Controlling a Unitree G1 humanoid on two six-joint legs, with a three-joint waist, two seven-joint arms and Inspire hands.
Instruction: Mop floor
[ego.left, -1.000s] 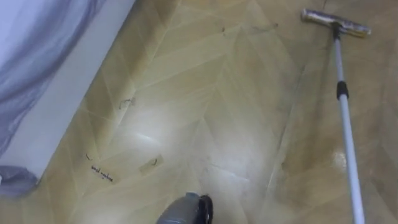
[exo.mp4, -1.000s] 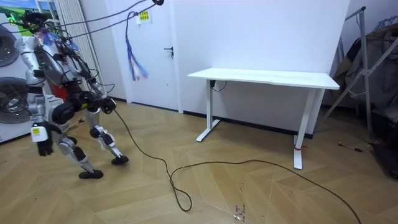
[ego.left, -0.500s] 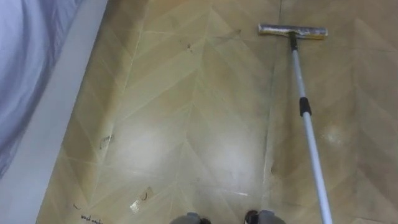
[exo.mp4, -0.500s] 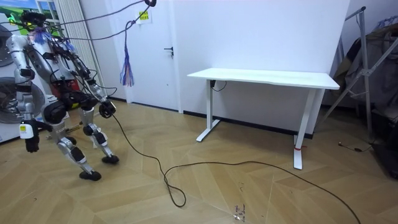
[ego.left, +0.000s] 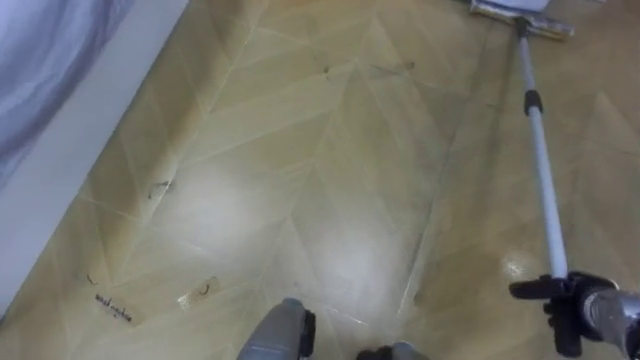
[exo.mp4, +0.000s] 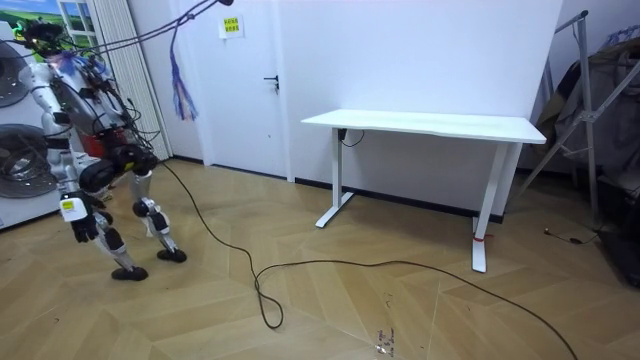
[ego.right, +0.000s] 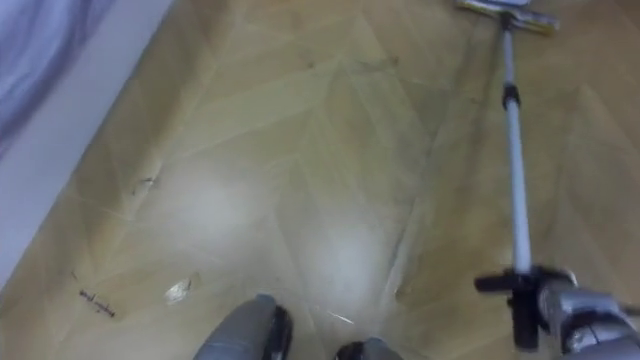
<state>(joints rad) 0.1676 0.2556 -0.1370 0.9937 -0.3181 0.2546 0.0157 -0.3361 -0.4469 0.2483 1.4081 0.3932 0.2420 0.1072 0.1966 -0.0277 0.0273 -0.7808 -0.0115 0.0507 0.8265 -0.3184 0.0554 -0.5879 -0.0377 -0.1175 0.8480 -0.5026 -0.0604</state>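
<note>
Open floor (ego.left: 330, 180) is seen ahead, bounded on the left by a white skirting (ego.left: 55, 150) under grey cloth (ego.left: 40, 50). The mop (ego.left: 540, 170) is grasped at its pole by the curled fingers (ego.left: 545, 290) of the right hand (ego.left: 578, 300), with its head (ego.left: 520, 15) laid on the floor far ahead. A white tabletop (exo.mp4: 430, 125) stands well apart.

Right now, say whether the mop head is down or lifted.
Down: the mop head lies flat on the floor, its pole running to the right hand.

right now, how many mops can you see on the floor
1. The mop is ahead on the robot's right: its head is at the top edge of the eye views, and its pole runs back to the right hand, which grips it. Others could lie outside the views.
</note>
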